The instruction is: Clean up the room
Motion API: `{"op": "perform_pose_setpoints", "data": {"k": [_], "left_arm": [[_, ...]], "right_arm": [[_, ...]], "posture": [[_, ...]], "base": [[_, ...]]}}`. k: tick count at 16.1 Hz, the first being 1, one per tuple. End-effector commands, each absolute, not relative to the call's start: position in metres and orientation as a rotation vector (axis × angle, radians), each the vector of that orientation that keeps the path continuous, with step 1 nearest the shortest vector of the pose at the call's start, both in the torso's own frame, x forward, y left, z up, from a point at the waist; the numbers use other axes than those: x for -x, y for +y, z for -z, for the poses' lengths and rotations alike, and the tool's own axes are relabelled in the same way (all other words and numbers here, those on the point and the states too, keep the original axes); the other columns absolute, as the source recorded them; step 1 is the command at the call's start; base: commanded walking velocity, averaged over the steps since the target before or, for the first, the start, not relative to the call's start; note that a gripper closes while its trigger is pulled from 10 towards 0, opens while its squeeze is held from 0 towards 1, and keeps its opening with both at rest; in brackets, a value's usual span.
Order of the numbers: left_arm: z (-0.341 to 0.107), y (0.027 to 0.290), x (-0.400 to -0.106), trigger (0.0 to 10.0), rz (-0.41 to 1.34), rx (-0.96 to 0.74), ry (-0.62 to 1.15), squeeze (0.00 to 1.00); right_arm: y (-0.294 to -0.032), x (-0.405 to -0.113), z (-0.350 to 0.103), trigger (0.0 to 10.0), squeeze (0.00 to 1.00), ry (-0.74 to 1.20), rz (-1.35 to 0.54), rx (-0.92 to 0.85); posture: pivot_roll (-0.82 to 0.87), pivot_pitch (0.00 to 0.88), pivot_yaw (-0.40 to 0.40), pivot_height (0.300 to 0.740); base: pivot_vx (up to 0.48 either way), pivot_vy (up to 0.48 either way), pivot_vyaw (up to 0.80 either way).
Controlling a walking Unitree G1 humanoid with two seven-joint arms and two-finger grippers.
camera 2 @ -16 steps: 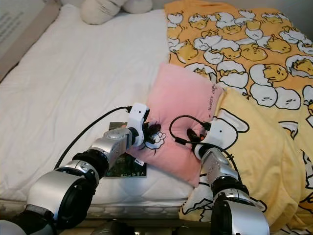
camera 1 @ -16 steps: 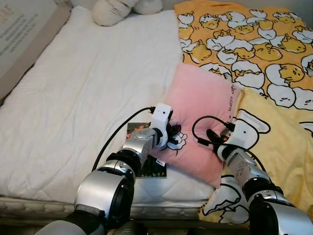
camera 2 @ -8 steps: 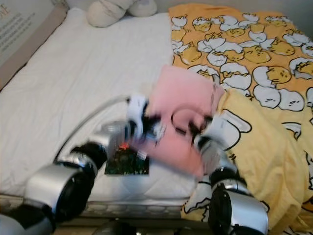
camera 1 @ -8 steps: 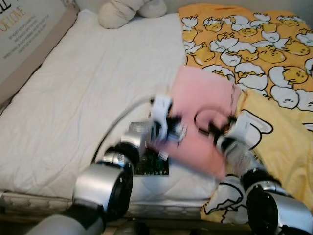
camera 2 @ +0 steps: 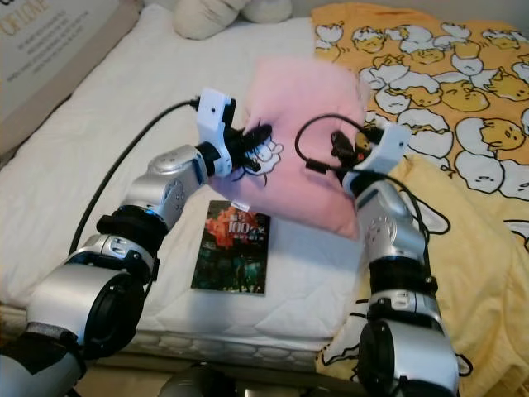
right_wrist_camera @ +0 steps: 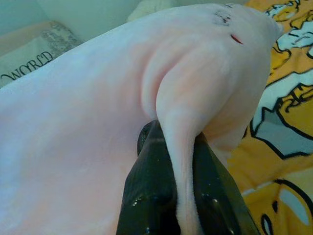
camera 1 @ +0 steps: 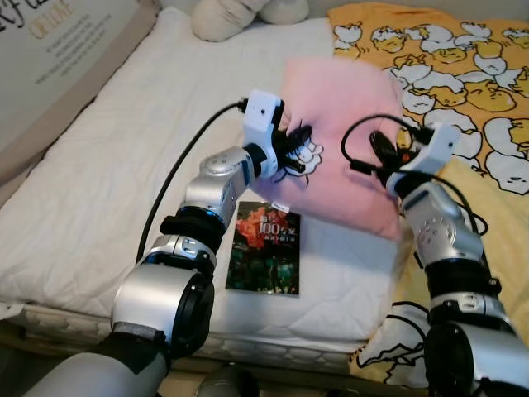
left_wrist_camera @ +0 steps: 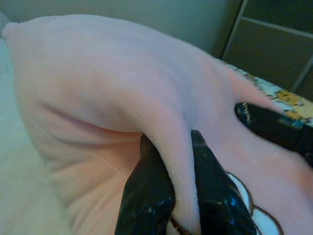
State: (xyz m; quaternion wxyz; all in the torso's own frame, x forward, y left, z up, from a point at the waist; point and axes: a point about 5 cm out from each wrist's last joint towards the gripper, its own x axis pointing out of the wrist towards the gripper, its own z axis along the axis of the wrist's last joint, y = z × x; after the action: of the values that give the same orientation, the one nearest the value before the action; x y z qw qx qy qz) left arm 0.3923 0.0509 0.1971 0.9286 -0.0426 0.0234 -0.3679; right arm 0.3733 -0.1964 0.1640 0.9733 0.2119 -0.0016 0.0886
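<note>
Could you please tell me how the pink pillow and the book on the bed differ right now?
The pink pillow is lifted and tilted, pinched by the left gripper and right gripper; the book lies flat, untouched, on the white mattress. The pillow is soft, pale and larger; the book is thin, dark and glossy.

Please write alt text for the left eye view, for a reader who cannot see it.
Both grippers, left gripper and right gripper, pinch a soft pink pillow raised over a white mattress. A dark rectangular book lies below it.
</note>
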Motion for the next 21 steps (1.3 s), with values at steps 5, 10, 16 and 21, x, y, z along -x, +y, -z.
{"op": "perform_pose_setpoints", "data": {"k": [5,10,16,21], "left_arm": [[-0.213,0.063,-0.399,10.0,0.627,0.051,-0.055,0.0],[-0.204,0.058,-0.397,10.0,0.621,0.035,-0.044,0.0],[-0.204,0.057,-0.398,10.0,0.621,0.019,-0.041,0.0],[-0.208,0.058,-0.401,10.0,0.609,0.01,-0.045,0.0]], "right_arm": [[-0.19,-0.378,-0.177,10.0,0.0,-0.02,-0.165,-0.241],[-0.19,-0.379,-0.176,10.0,0.0,-0.008,-0.158,-0.222],[-0.19,-0.376,-0.168,10.0,0.0,0.008,-0.152,-0.215],[-0.191,-0.376,-0.167,10.0,0.0,0.01,-0.16,-0.207]], "posture": [[0.01,0.0,0.071,0.74],[0.01,0.0,0.068,0.74],[-0.01,0.0,0.076,0.74],[-0.01,0.0,0.076,0.74]], "base": [[0.0,0.288,0.0],[0.0,0.48,0.4],[0.0,0.48,0.45],[0.0,0.48,0.45]]}}
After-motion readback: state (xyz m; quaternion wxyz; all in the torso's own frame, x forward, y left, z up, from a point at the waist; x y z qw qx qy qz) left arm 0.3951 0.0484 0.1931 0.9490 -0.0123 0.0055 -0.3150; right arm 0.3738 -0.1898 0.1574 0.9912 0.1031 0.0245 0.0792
